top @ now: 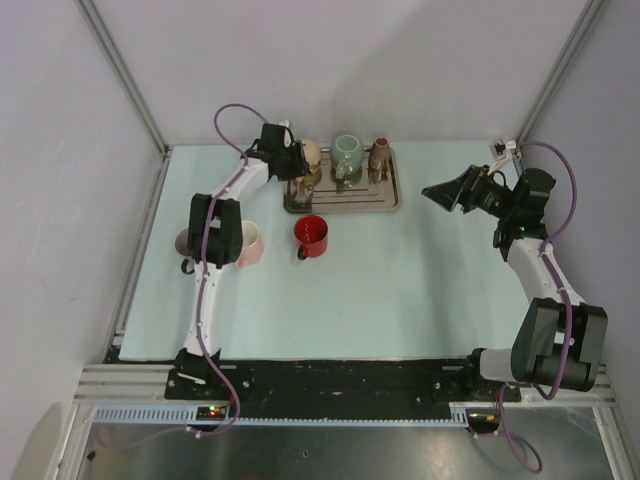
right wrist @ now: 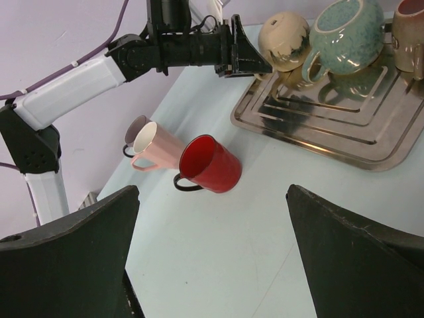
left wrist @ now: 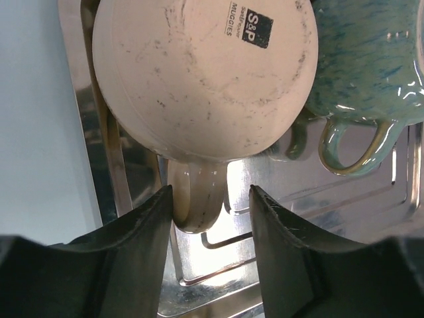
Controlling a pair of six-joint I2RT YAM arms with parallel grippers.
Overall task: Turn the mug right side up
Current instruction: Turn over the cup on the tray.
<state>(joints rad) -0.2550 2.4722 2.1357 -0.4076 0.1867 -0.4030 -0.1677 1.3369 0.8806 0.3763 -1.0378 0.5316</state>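
On lt-blue tbl (top: 400,290): tray (top: 386,204) w/ mug (top: 311,152)

Cream mug (left wrist: 205,86): ceramic with a matt finish, its base scuffed with grey marks and carrying a printed black label. Teal mug (left wrist: 371,66): glossy, mottled glaze. Tray (left wrist: 298,218): polished metal, mirror-bright, with pressed ridges. Red mug (right wrist: 211,164): smooth and glossy. Table (right wrist: 265,252): pale, matt covering. Left gripper (left wrist: 211,195): matt black plastic, faintly grained.
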